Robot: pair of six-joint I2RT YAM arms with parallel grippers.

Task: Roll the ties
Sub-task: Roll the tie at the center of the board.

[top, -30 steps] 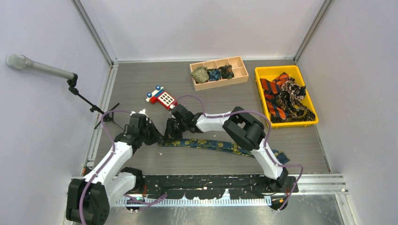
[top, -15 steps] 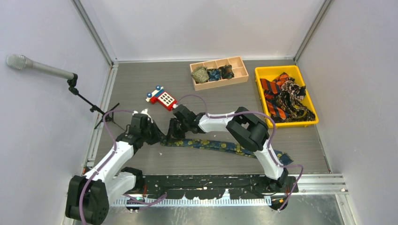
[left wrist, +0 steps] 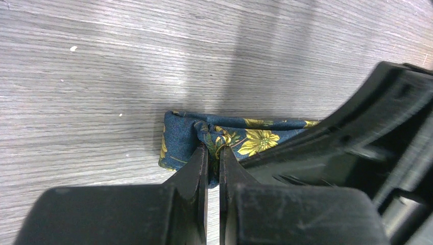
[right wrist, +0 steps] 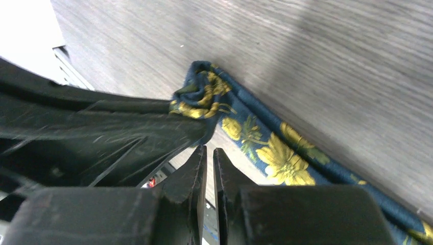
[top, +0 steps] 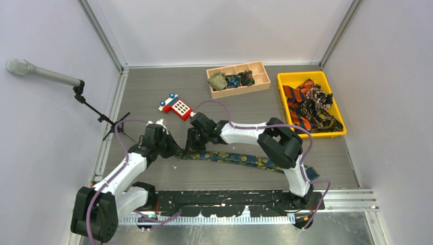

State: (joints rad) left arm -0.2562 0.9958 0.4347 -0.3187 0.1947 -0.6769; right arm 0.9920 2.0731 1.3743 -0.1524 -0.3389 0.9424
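The long navy yellow-flowered necktie stretches toward the lower right; the left gripper clamps its folded end, and the right gripper, fingers together, is just beside.

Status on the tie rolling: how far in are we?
Done: three coils sit in the wooden tray. In hand: the left gripper pinches the end of the navy tie, with only a small first curl formed; the right gripper is closed beside it, and most of the tie lies flat. Left: the heap of ties in the yellow bin.
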